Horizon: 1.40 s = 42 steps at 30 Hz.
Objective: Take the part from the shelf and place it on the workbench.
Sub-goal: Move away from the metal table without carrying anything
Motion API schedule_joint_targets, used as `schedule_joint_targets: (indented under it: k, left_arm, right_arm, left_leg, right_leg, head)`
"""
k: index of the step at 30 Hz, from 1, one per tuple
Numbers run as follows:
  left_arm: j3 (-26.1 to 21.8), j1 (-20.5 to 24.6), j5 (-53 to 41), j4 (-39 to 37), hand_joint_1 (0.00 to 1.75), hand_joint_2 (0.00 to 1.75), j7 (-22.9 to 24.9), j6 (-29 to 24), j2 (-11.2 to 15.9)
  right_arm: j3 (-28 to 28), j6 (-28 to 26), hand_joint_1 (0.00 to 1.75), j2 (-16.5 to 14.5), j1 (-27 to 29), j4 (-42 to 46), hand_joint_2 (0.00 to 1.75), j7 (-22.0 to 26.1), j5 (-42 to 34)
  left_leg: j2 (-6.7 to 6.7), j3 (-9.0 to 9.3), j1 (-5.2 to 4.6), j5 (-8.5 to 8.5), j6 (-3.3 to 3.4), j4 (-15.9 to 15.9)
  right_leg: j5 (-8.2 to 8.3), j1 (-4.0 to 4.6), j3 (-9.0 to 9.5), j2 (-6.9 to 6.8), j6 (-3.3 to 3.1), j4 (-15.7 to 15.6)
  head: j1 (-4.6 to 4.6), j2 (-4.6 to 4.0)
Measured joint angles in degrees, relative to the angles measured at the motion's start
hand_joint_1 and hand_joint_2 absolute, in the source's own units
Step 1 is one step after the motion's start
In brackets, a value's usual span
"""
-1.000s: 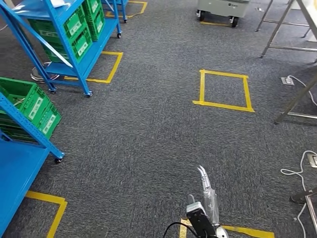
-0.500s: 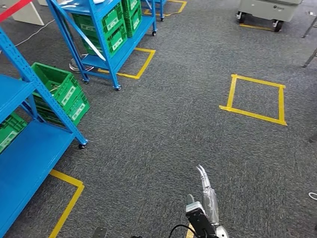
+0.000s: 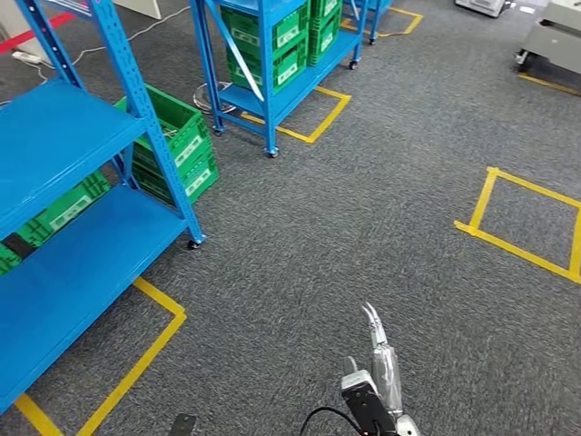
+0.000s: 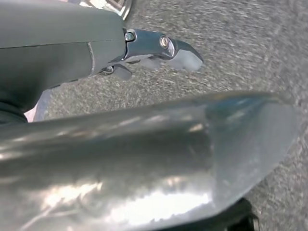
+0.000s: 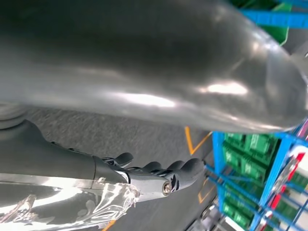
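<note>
While I am looking down at the grey carpet [image 3: 329, 227], the right hand [image 3: 378, 363] is hanging with its fingers straight and together, holding nothing. The left hand [image 4: 109, 48] is empty too. Green crates [image 3: 182, 150] are sitting by the blue shelf [image 3: 75, 182]; the part I cannot tell.

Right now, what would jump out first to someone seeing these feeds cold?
The bright blue shelf racks along the left of the head view, with green crates on their lower levels and on the carpet beside them. Next, the yellow tape squares marked on the grey carpet, one at the right. At the bottom edge, the right hand shows, something clear and crinkled wrapped against it.
</note>
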State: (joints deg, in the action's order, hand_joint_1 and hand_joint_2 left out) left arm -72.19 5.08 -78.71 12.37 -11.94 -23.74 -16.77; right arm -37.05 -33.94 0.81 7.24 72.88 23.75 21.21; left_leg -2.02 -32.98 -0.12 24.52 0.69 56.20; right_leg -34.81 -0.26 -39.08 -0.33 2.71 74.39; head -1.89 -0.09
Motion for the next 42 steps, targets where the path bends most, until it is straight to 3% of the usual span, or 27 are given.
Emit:
schedule_joint_targets:
  k: [1,2,4,5,7,9,11,13,15,16,17,18,20,22,23,25,27,29,30,31,32,33,34,36,38,40,42]
  left_arm:
    - [-0.01,-0.04,0.00,0.00,0.00,0.00,-0.01,0.00,0.01]
    - [-0.01,-0.08,0.00,0.00,0.00,0.00,-0.01,0.00,0.00]
    - [-0.01,-0.06,0.00,0.00,0.00,0.00,-0.01,0.03,-0.04]
    - [0.00,0.01,0.00,0.00,0.00,0.00,-0.01,0.07,-0.06]
    - [0.00,0.02,0.00,0.00,0.00,0.00,-0.01,0.14,-0.07]
    - [-0.01,-0.10,0.01,0.01,0.00,0.00,-0.01,0.15,0.00]
    - [-0.01,-0.12,0.03,0.01,0.00,0.00,-0.01,0.13,0.08]
    - [-0.01,-0.01,0.03,0.00,0.00,0.00,-0.01,0.10,0.11]
    - [-0.01,-0.01,0.03,0.00,0.00,0.00,-0.01,0.11,0.12]
    - [-0.01,-0.06,0.04,0.00,0.00,0.00,-0.01,0.11,0.13]
    - [-0.01,-0.11,0.04,0.00,0.00,0.00,-0.01,0.11,0.14]
    - [-0.01,-0.14,0.04,0.00,0.00,0.00,-0.01,0.10,0.15]
    - [0.00,-0.10,0.04,0.00,0.00,0.00,-0.01,0.09,0.16]
    - [0.01,-0.04,0.04,0.00,0.00,0.00,-0.01,0.09,0.13]
    - [0.01,-0.05,0.04,0.00,0.00,0.00,-0.01,0.09,0.10]
    - [-0.01,-0.14,0.04,0.00,0.00,0.00,-0.01,0.07,0.08]
    - [-0.01,-0.12,0.04,0.00,0.00,0.00,-0.01,0.03,0.03]
    - [0.00,-0.03,0.04,0.00,0.00,0.00,-0.02,0.01,-0.02]
    - [0.00,-0.01,0.04,0.00,0.00,0.00,-0.02,0.01,-0.03]
    - [0.00,-0.03,0.04,0.00,0.00,0.00,-0.02,0.01,-0.04]
    - [-0.01,-0.07,0.04,0.00,0.00,0.00,-0.02,0.01,-0.04]
    - [-0.01,-0.11,0.04,0.00,0.00,0.00,-0.02,0.02,-0.04]
    - [-0.01,-0.11,0.04,0.00,0.00,0.00,-0.02,0.02,-0.05]
    - [-0.01,-0.04,0.04,0.00,0.00,0.00,-0.02,0.02,-0.08]
    - [-0.01,0.00,0.04,0.00,0.00,0.00,-0.04,0.01,-0.07]
    - [-0.01,-0.12,0.04,0.00,0.00,0.00,-0.05,-0.02,0.03]
    - [-0.01,-0.15,0.04,0.00,0.00,0.00,-0.10,-0.05,0.13]
  right_arm:
    - [0.00,0.00,0.00,0.02,0.02,0.00,0.00,-0.01,0.00]
    - [0.00,0.00,0.00,0.02,0.00,0.01,0.00,-0.01,0.01]
    - [0.00,0.00,0.00,0.02,-0.06,0.01,0.00,-0.01,0.02]
    - [0.00,0.00,0.00,0.02,-0.09,0.01,0.00,-0.01,0.04]
    - [0.00,0.00,0.00,0.03,-0.14,0.01,0.00,-0.04,0.09]
    - [0.01,-0.01,0.00,0.04,-0.21,0.02,0.00,-0.09,0.14]
    - [0.02,-0.02,0.00,0.04,-0.27,0.03,0.00,-0.09,0.20]
    - [0.03,-0.02,0.00,0.09,-0.16,0.03,0.00,-0.10,0.22]
    - [0.04,0.03,0.00,0.15,-0.06,0.03,0.00,-0.14,0.21]
    - [0.04,0.08,0.00,0.17,-0.08,0.03,0.00,-0.16,0.22]
    - [0.04,0.12,0.00,0.18,-0.13,0.03,0.00,-0.19,0.22]
    - [0.04,0.16,0.00,0.17,-0.18,0.03,0.00,-0.21,0.23]
    - [0.03,0.21,0.00,0.16,-0.24,0.03,0.00,-0.24,0.23]
    - [0.03,0.22,0.00,0.17,-0.27,0.03,0.00,-0.25,0.27]
    - [0.03,0.22,0.00,0.18,-0.28,0.03,0.00,-0.25,0.29]
    - [0.01,0.22,0.00,0.18,-0.33,0.07,0.00,-0.25,0.32]
    - [0.01,0.22,0.00,0.18,-0.47,0.19,0.00,-0.25,0.34]
    - [-0.01,0.22,0.00,0.19,-0.45,0.28,0.00,-0.25,0.35]
    - [-0.01,0.22,0.00,0.20,-0.34,0.28,0.00,-0.26,0.33]
    - [-0.02,0.22,0.00,0.21,-0.23,0.28,0.00,-0.26,0.31]
    - [-0.02,0.22,0.00,0.22,-0.17,0.27,0.00,-0.27,0.30]
    - [-0.02,0.22,0.00,0.22,-0.16,0.28,0.00,-0.27,0.29]
    - [-0.02,0.22,0.00,0.22,-0.20,0.28,0.00,-0.27,0.29]
    - [-0.02,0.21,0.00,0.22,-0.25,0.30,0.00,-0.26,0.32]
    - [-0.02,0.17,0.00,0.22,-0.23,0.32,0.00,-0.26,0.35]
    - [-0.01,0.13,0.00,0.21,-0.33,0.35,0.00,-0.26,0.37]
    - [0.00,0.09,0.00,0.20,-0.53,0.40,0.00,-0.22,0.40]
  left_leg:
    - [-0.88,0.04,-0.02,-0.01,0.00,0.01]
    - [-1.78,0.11,-0.02,-0.02,-0.01,0.01]
    - [-3.43,0.21,-0.03,-0.03,-0.19,0.08]
    - [-4.20,0.12,-0.06,-0.04,-0.40,0.19]
    - [-5.42,-0.34,0.01,-0.20,-1.08,0.32]
    - [-6.40,-0.75,0.30,-0.47,-1.77,0.22]
    - [-3.75,-1.59,0.16,0.69,-2.36,1.62]
    - [0.13,-4.32,0.02,4.09,-2.83,7.19]
    - [1.07,-7.63,0.16,6.94,-3.16,14.00]
    - [1.19,-8.33,0.20,7.08,-3.26,15.54]
    - [1.37,-7.91,0.22,6.10,-3.31,14.90]
    - [1.78,-6.42,0.23,4.36,-3.29,12.29]
    - [4.11,-2.08,0.00,1.09,-3.08,4.74]
    - [5.85,0.19,-0.31,0.25,-2.52,0.51]
    - [5.88,0.30,-0.50,0.49,-2.17,0.06]
    - [4.52,0.26,-0.38,0.35,-1.45,-0.07]
    - [3.18,0.34,-0.06,0.16,-0.76,-0.19]
    - [1.78,0.32,0.14,0.06,-0.31,-0.22]
    - [1.00,0.30,0.14,0.03,-0.20,-0.21]
    - [0.13,0.30,0.12,0.02,-0.17,-0.20]
    - [-0.76,0.34,0.11,0.02,-0.18,-0.19]
    - [-1.68,0.41,0.12,0.02,-0.19,-0.18]
    - [-2.60,0.52,0.15,0.02,-0.26,-0.16]
    - [-4.23,0.48,0.14,0.06,-0.62,0.00]
    - [-5.57,-0.04,0.21,-0.11,-1.32,0.16]
    - [-6.43,-0.60,0.45,-0.37,-2.07,0.14]
    - [-4.02,-1.56,0.30,0.76,-2.66,1.65]
  right_leg:
    - [0.72,0.00,-0.45,0.15,-0.13,0.26]
    - [2.47,-0.01,0.28,0.42,-0.31,-1.84]
    - [6.60,-0.20,3.74,2.75,-0.70,-9.68]
    - [7.78,-0.35,5.31,4.04,-0.84,-12.99]
    - [8.20,-0.40,6.56,5.31,-1.13,-15.66]
    - [8.32,-0.26,6.64,4.32,-1.60,-15.84]
    - [8.56,-0.28,6.77,2.88,-2.28,-16.19]
    - [8.60,-0.24,6.87,1.09,-2.83,-16.44]
    - [8.48,-0.14,6.84,-0.75,-3.05,-16.43]
    - [8.42,-0.12,6.85,-1.61,-3.06,-16.43]
    - [8.34,-0.13,6.92,-2.44,-3.02,-16.42]
    - [8.25,-0.13,7.06,-3.18,-2.92,-16.42]
    - [7.96,0.01,7.46,-4.50,-2.54,-16.42]
    - [7.67,0.35,7.81,-5.48,-2.02,-16.41]
    - [7.59,0.49,7.98,-5.95,-1.76,-16.50]
    - [7.36,0.40,8.32,-6.78,-1.15,-16.69]
    - [5.69,0.17,7.62,-4.85,-0.45,-14.58]
    - [2.08,0.01,4.46,-1.42,-0.07,-7.56]
    - [0.44,0.00,2.37,-0.48,-0.03,-3.39]
    - [-0.31,0.00,0.72,-0.07,-0.05,-0.39]
    - [0.15,0.00,0.01,0.10,-0.12,0.47]
    - [1.72,-0.02,0.42,0.28,-0.24,-1.00]
    - [4.04,-0.11,1.82,0.78,-0.35,-4.46]
    - [7.44,-0.57,5.22,3.46,-0.44,-12.23]
    - [8.07,-0.80,6.69,5.25,-0.56,-15.56]
    - [8.15,-0.68,6.73,4.27,-1.09,-15.73]
    - [8.35,-0.70,6.80,2.85,-1.80,-15.97]
  head:
    - [0.01,0.00]
    - [0.01,0.00]
    - [0.02,0.00]
    - [0.00,0.00]
    - [-0.05,0.00]
    - [-0.05,0.00]
    - [-0.39,0.00]
    - [-0.81,0.00]
    - [-0.90,0.00]
    - [-0.90,0.00]
    - [-0.92,0.00]
    - [-0.91,0.00]
    - [-0.93,0.00]
    - [-0.88,0.00]
    - [-0.87,0.00]
    - [-0.87,0.00]
    - [-0.70,0.00]
    - [-0.38,0.00]
    - [-0.27,0.00]
    - [-0.23,0.00]
    - [-0.21,0.00]
    - [-0.20,0.00]
    - [-0.20,0.00]
    - [-0.15,0.00]
    - [-0.16,0.00]
    - [-0.19,0.00]
    - [-0.51,0.00]
